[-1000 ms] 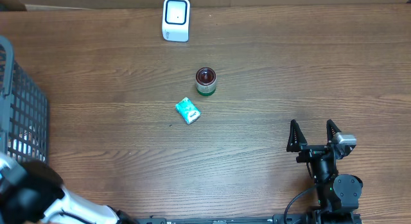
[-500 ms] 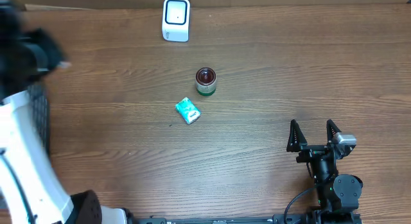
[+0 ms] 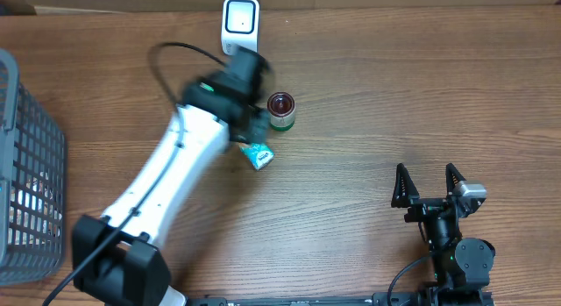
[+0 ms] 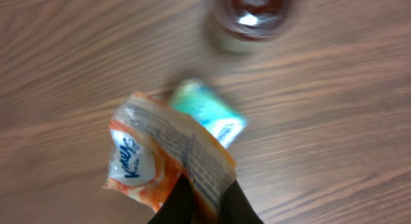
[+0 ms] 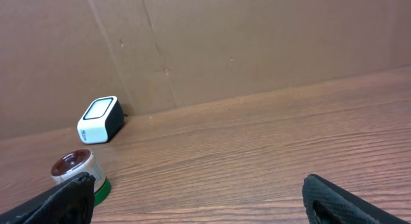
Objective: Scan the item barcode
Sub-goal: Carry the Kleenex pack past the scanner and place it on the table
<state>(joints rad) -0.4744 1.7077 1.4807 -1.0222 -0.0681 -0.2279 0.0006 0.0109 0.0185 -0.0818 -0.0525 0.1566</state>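
1. My left gripper (image 4: 203, 190) has its jaws pinched closed on the lower edge of a crinkled orange-and-white plastic packet (image 4: 160, 161) with blue lettering. The packet sticks out ahead of my fingertips, leaning off to one side.
2. Just beyond the packet, and partly hidden behind it, a small teal cardboard box (image 4: 217, 113) lies flat on the brown wooden table (image 4: 334, 121). I cannot tell whether the packet touches it.
3. Farther ahead of these jaws stands a small round jar with a dark red lid and a green band (image 4: 250, 18). It is blurred in my wrist view and stands apart from the box.
4. Seen from overhead, my left gripper hangs between the teal box and a white, rounded barcode scanner (image 3: 240, 25). The scanner sits near the jaws, at the table's far edge.
5. Just to the left of my left arm, a grey plastic lattice basket (image 3: 26, 166) stands at the table's left edge.
6. My right gripper (image 3: 429, 185) has its jaws spread wide with nothing between them. It hovers near the table's near edge, well apart from the left one. From there the jar and scanner lie far ahead and to the left.
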